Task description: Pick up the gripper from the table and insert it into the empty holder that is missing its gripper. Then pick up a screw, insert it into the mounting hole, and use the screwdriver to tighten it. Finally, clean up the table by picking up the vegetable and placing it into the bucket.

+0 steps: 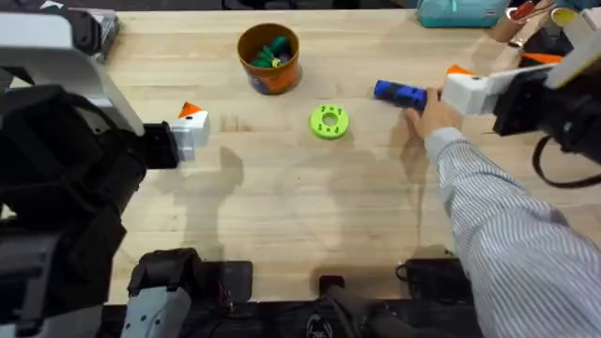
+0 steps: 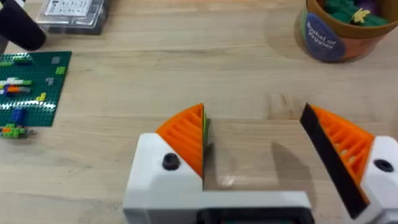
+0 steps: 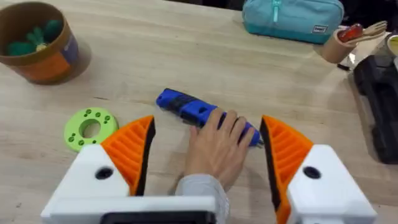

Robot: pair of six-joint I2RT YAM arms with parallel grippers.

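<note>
A light wooden table [image 1: 300,216] carries several loose items. A round green disc [image 1: 329,121] with small holes lies flat near the middle of the table. At the far edge toward the right sits a teal zipped pouch [image 3: 292,17]. Beside it, nearer the far right corner, stands a small tan cup [image 3: 346,42] holding a wooden utensil and something red. Toward the far left corner lies a clear plastic case [image 2: 71,15]. Near it, by the left edge, a green building-brick plate [image 2: 31,87] lies flat, with small coloured bricks stuck on it.
</note>
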